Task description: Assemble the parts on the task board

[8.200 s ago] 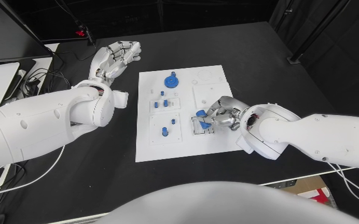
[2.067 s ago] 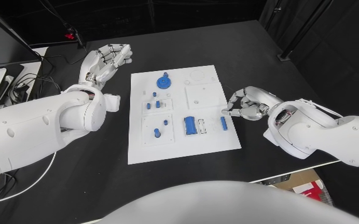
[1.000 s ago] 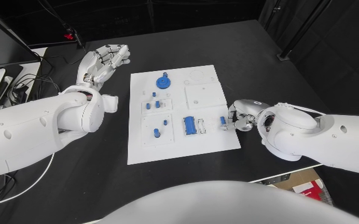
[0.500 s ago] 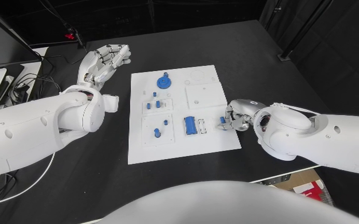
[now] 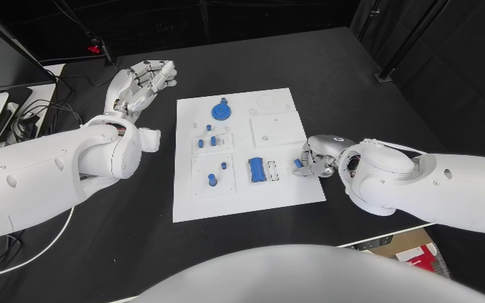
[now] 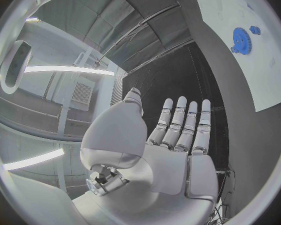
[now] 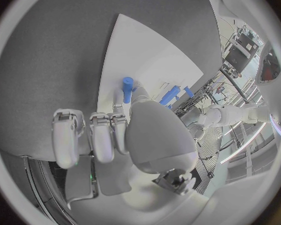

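One blue part [image 5: 300, 163] at right hand [image 5: 322, 157] fingertips, grasp not discernible; pick-up step. Next: firm pinch, lift. Left hand [image 5: 139, 85] released, idle.

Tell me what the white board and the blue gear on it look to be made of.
The board looks like matte white plastic or coated sheet, flat and glare-free; which one is unclear. The gear looks like moulded or printed plastic, a uniform saturated blue with no metallic shine.
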You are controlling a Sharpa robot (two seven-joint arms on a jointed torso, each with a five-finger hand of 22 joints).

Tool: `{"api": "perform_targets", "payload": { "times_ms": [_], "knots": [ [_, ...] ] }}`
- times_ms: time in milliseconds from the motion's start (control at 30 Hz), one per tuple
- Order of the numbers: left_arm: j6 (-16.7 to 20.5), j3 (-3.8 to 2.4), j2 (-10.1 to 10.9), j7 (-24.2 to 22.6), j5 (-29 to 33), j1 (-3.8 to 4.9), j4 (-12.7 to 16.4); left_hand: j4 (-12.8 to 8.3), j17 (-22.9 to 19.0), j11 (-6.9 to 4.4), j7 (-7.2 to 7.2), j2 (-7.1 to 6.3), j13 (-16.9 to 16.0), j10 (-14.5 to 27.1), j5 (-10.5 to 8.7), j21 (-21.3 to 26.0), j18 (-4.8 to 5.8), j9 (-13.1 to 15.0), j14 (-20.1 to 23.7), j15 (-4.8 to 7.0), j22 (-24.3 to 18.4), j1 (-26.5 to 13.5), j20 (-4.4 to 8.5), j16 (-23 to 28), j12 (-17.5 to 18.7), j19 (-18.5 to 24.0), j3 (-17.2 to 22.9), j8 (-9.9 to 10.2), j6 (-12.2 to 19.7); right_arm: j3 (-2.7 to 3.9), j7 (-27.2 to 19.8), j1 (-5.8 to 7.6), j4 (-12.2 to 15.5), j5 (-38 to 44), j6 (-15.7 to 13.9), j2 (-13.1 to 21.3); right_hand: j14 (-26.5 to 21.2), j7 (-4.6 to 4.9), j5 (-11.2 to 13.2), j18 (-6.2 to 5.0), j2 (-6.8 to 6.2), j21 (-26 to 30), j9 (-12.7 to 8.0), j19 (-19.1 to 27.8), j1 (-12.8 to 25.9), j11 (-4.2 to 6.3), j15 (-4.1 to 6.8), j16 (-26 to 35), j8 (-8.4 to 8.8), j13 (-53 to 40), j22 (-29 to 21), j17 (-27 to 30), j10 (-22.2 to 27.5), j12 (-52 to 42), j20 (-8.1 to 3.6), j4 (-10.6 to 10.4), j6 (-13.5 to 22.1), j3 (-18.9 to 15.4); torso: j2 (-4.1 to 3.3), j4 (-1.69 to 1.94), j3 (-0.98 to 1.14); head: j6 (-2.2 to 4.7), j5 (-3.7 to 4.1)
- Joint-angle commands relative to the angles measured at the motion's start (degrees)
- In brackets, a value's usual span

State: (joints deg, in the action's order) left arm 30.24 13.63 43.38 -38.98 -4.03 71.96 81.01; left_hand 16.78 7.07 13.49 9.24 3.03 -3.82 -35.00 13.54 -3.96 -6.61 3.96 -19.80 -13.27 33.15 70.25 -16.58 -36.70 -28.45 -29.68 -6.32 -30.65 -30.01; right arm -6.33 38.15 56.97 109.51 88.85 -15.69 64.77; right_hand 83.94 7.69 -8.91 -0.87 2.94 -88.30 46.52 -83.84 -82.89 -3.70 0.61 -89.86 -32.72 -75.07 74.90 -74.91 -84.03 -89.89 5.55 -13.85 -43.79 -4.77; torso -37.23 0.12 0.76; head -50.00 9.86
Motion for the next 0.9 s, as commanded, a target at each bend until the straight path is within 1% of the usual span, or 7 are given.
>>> {"api": "perform_targets", "payload": {
  "times_ms": [33,100,233,533,600,700,900],
  "knots": [
    [-0.52,-0.06,-0.03,-5.61,0.01,0.08,0.06,-0.09,-0.10,-0.32,6.20,0.59,0.07,0.14,0.29,-0.26,-0.04,-0.08,0.30,0.00,-0.07,-0.13,-0.05,-0.37,-0.31,-0.07,-0.32,-0.22,0.24,-0.57,1.29,-0.61,-0.72,-1.60,4.47,-0.12,6.06,-0.16,1.86,0.41,-1.44,-0.25,-29.41,-5.04,-1.44,-0.01,-0.33,-0.14,1.63,-14.93,14.49,-15.09,-5.97,-0.11,0.32,-0.52,-0.21,4.12,0.01,0.02,0.00,0.00,0.08],
    [-0.54,-0.06,-0.02,-5.60,0.01,0.07,0.07,-0.09,-0.10,-0.32,6.20,0.59,0.07,0.14,0.29,-0.26,-0.04,-0.08,0.30,0.00,-0.07,-0.13,-0.05,-0.37,-0.31,-0.07,-0.32,-0.22,0.24,-0.57,1.11,-0.64,-0.73,-1.87,4.31,-0.16,6.06,-0.15,2.21,0.47,-2.57,-0.43,-30.40,-5.17,-1.88,-0.10,-0.39,-0.14,2.40,-14.93,14.56,-15.09,-5.97,-0.11,0.32,-0.82,-0.34,6.91,-0.01,0.03,0.01,0.00,0.08],
    [-0.53,-0.06,0.01,-5.58,0.01,0.07,0.08,-0.09,-0.10,-0.32,6.20,0.59,0.07,0.14,0.29,-0.26,-0.04,-0.08,0.30,0.00,-0.07,-0.13,-0.05,-0.37,-0.31,-0.07,-0.32,-0.22,0.24,-0.57,0.38,-0.67,-0.61,-2.12,3.00,-0.16,6.06,-0.20,1.90,0.59,-2.63,-0.81,-31.86,-5.47,-2.65,-0.03,-0.31,-0.14,4.01,-14.93,14.73,-15.09,-5.97,-0.11,0.34,-0.68,0.03,9.51,0.00,-0.02,-0.01,0.00,0.12],
    [-0.54,-0.06,0.13,-5.55,0.01,0.06,0.14,-0.09,-0.10,-0.32,6.20,0.59,0.07,0.14,0.29,-0.26,-0.04,-0.08,0.30,0.00,-0.07,-0.13,-0.05,-0.37,-0.31,-0.07,-0.32,-0.22,0.24,-0.57,-3.74,-0.78,0.25,-4.94,-5.18,0.47,6.06,-0.56,0.50,0.87,-3.08,-1.69,-35.18,-6.15,-4.37,0.31,-0.19,-0.14,7.73,-14.93,15.09,-15.09,-5.97,-0.11,0.19,1.15,-5.66,15.41,-0.02,-0.05,0.02,0.00,-0.08],
    [-0.55,-0.06,0.17,-5.54,0.01,0.06,0.15,-0.09,-0.10,-0.32,6.20,0.59,0.07,0.14,0.29,-0.26,-0.04,-0.08,0.30,0.00,-0.07,-0.13,-0.05,-0.37,-0.31,-0.07,-0.32,-0.22,0.24,-0.57,-5.14,-0.79,0.50,-6.33,-7.67,0.78,6.06,-0.65,0.25,0.84,-3.73,-1.60,-35.62,-6.08,-4.12,0.35,-0.16,-0.14,8.41,-14.93,15.05,-15.09,-5.97,-0.11,0.19,1.38,-6.14,15.69,-0.01,-0.05,0.02,0.00,-0.12],
    [-0.58,-0.06,0.16,-5.51,0.01,0.05,0.11,-0.09,-0.15,-0.32,6.20,0.64,0.07,0.14,0.31,-0.26,-0.04,-0.09,0.32,0.00,-0.09,-0.11,-0.05,-0.42,-0.34,-0.05,-0.37,-0.24,0.24,-0.56,-7.08,-0.80,0.93,-8.43,-10.84,1.38,6.06,-1.09,-1.45,0.85,-4.55,-1.63,-36.75,-6.10,-3.24,0.74,0.16,-0.14,10.34,-14.93,15.07,-15.09,-5.97,-0.11,0.00,1.59,-8.88,16.21,0.02,0.06,0.02,0.00,-0.05],
    [-0.59,-0.06,0.04,-5.48,0.01,0.03,0.02,-0.08,-0.16,-0.32,6.19,0.65,0.07,0.14,0.32,-0.26,-0.04,-0.09,0.33,0.00,-0.09,-0.11,-0.05,-0.43,-0.35,-0.05,-0.38,-0.24,0.24,-0.54,-10.12,-0.78,2.03,-13.64,-14.74,2.66,6.06,-1.27,-1.99,0.87,-4.55,-1.70,-37.41,-6.16,-3.09,0.88,0.35,-0.14,11.70,-14.93,15.10,-15.09,-5.97,-0.11,-0.16,2.12,-11.40,16.76,0.02,0.07,0.00,0.00,-0.21]
  ]
}}
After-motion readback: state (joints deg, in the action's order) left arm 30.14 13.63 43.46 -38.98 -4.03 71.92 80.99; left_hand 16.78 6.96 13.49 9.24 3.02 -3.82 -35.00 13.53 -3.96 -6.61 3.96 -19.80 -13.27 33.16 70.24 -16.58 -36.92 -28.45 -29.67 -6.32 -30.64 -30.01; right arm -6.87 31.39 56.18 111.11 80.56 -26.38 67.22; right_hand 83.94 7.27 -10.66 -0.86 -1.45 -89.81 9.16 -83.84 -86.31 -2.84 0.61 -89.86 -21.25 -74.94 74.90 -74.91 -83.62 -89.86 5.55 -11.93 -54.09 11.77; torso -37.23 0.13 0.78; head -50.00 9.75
